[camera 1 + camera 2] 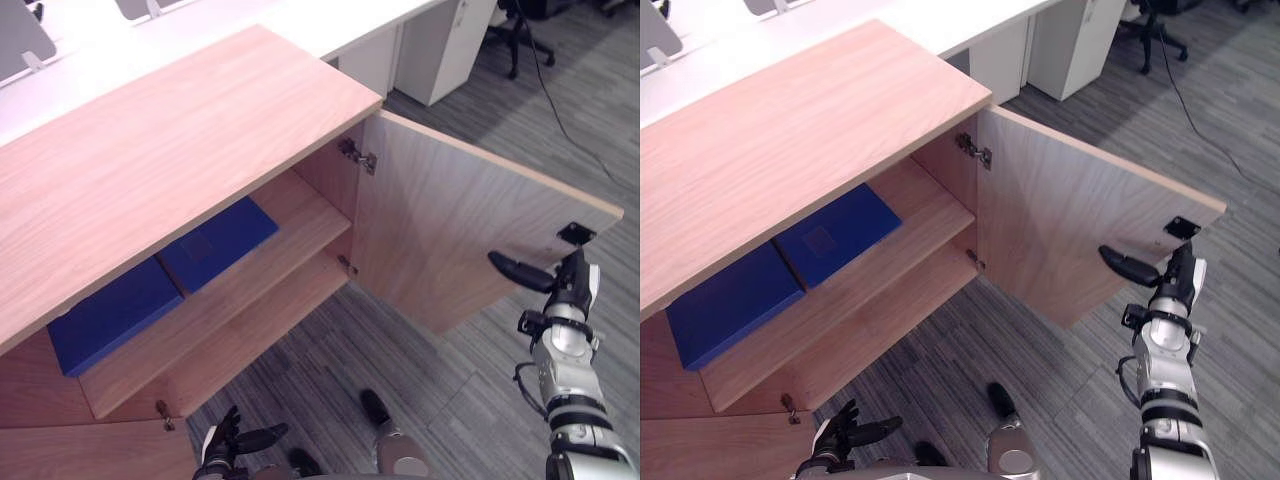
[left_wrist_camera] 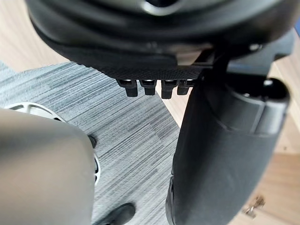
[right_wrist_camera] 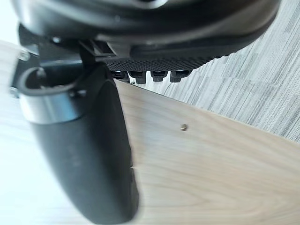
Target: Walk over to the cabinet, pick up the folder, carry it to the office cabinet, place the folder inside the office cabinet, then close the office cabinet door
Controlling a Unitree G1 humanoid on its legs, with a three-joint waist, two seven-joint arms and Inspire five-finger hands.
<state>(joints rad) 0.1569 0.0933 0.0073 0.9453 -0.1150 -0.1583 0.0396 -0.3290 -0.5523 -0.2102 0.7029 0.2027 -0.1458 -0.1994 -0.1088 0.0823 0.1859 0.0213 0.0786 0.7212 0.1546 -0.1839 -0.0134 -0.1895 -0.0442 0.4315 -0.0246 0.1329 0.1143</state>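
This is an office: long white desks, a swivel chair on wheels, grey carpet and a wooden cabinet with blue folders.

Head stereo down onto cabinet, shared; wrist cameras very close.

The right hand's fingers are just beside the free edge of the open door. Left of those fingers stands the cabinet. On its upper shelf lies a folder, with a second folder just left of it. Desks stand behind the cabinet. The left hand's fingers are low, before the bottom shelf.
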